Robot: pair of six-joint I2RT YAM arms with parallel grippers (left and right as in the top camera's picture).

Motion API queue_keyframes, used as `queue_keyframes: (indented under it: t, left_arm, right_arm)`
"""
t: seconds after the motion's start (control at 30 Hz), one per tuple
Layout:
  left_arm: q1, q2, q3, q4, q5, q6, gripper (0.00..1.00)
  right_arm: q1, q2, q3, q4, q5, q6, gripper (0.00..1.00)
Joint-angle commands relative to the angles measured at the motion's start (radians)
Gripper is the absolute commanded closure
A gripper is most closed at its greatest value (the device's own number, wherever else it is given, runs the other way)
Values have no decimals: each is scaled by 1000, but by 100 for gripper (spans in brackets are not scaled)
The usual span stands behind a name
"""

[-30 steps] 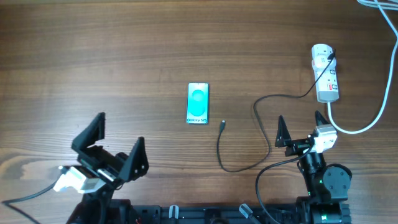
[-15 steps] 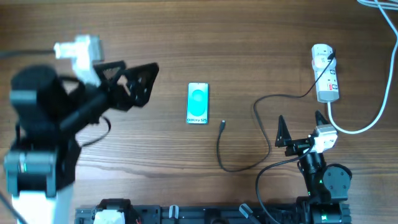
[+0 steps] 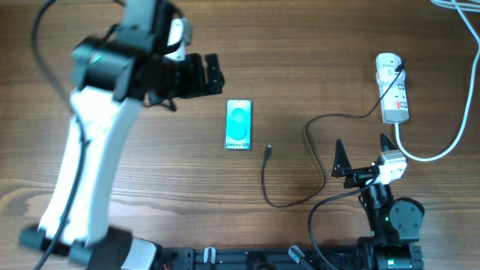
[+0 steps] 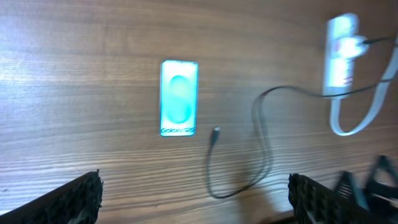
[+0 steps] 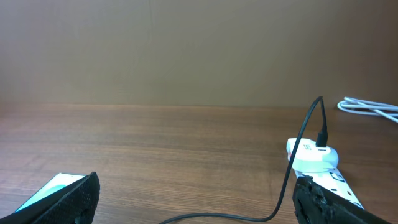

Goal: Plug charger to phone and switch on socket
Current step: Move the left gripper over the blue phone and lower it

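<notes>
The phone (image 3: 238, 124) lies flat at the table's middle, cyan screen lit, white text band at its near end; it also shows in the left wrist view (image 4: 179, 97) and at the right wrist view's lower left edge (image 5: 43, 188). The charger cable (image 3: 315, 161) loops from its black plug in the socket (image 3: 392, 88) to its connector tip (image 3: 268, 150), which lies loose right of the phone. My left gripper (image 3: 204, 76) is open and empty, raised left of and beyond the phone. My right gripper (image 3: 366, 160) is open and empty at the near right.
A thick white lead (image 3: 450, 142) runs from the socket off the far right corner. The charger cable (image 4: 261, 143) and socket (image 4: 340, 50) show in the left wrist view, and the socket (image 5: 314, 155) in the right wrist view.
My left arm has swung up from the near left edge and out over the table, ending left of the phone. The right arm, phone, cable and socket have not moved.
</notes>
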Motion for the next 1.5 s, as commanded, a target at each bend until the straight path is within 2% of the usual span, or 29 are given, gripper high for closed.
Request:
queue_keyframes:
  t: [0.0,0.33,0.57,1.03,1.47]
  left_arm:
    - [-49,155,40,-31,-95,-8,0]
    - [-116,384,39,14,-94,-12,0]
    - [-130,409,38,28,-90,-13,0]
    - [-157,417,37,70,-91,-92,0]
    - [-167,565,36,76,-135,-91,0]
  right_arm:
    - [2,-8,-1,5,14,-11,0]
    - [2,-8,-1,5,14,-11,0]
    - [2,-8,-1,5,14,-11,0]
    - [2,-8,-1,5,14,-10,0]
    - [2,-8,-1,5,14,-11,0]
